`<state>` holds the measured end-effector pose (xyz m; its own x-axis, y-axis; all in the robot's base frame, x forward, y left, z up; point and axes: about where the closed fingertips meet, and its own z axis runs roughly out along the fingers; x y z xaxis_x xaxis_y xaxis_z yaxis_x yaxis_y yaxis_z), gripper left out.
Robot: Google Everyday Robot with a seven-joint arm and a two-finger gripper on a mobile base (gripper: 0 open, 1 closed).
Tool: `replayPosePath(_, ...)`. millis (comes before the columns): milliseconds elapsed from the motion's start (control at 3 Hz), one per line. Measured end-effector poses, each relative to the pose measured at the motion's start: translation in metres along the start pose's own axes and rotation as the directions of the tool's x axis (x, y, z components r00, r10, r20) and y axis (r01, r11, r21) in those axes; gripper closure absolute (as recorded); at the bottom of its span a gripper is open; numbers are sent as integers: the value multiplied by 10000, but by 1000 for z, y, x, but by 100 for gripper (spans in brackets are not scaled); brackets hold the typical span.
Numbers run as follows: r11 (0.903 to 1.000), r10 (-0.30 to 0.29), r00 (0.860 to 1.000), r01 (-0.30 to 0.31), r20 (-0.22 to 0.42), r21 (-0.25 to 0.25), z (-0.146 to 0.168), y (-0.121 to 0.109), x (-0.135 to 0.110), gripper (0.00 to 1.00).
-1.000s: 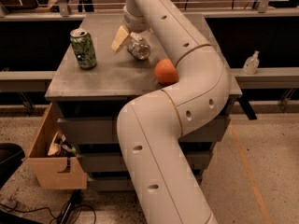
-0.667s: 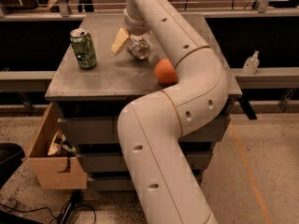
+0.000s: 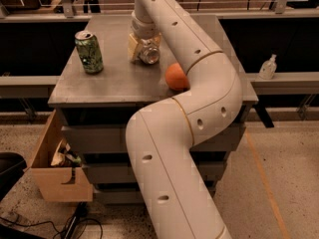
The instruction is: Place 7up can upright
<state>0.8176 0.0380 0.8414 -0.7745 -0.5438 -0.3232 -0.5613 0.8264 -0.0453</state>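
Silvery 7up can [image 3: 150,55] in claw [image 3: 143,50] over table's [image 3: 114,81] middle.

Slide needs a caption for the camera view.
Gripper at the 7up can on the table, between green can and orange ball.

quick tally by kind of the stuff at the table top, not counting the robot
cans: 2 (green patterned can, 7up can)
balls: 1 (orange ball)
total: 3
The gripper is at the 7up can, towards the back of the table.
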Motion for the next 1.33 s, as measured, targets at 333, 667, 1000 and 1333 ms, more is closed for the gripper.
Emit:
replayPosePath(333, 10000, -6, 10000, 6, 97, 4, 5, 0, -4, 64)
replayPosePath(667, 10000, -9, 9999, 9, 143, 5, 6, 1, -5, 88)
replayPosePath(1000, 10000, -9, 9999, 9, 143, 5, 4, 0, -6, 100)
replayPosePath(1333, 10000, -10, 9999, 10, 143, 5, 5, 1, -5, 100)
